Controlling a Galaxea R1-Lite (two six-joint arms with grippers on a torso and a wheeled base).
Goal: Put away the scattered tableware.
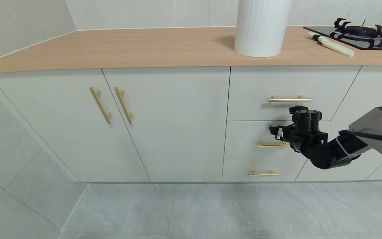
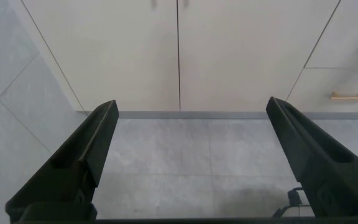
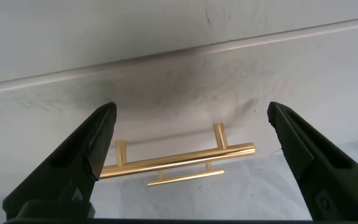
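With the right claw [image 1: 277,131] spread wide just before the middle drawer handle [image 1: 272,144], centre it on the bar, close squarely and pull straight out; the knife [image 1: 332,44] lies far right on the worktop [image 1: 144,46], and the left claw [image 2: 191,106] is released.

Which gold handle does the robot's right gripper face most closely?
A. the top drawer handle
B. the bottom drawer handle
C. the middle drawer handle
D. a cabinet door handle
C: in the head view the right gripper is close in front of the middle drawer handle. The right wrist view shows that handle ahead, framed by the open fingers and not yet touched.
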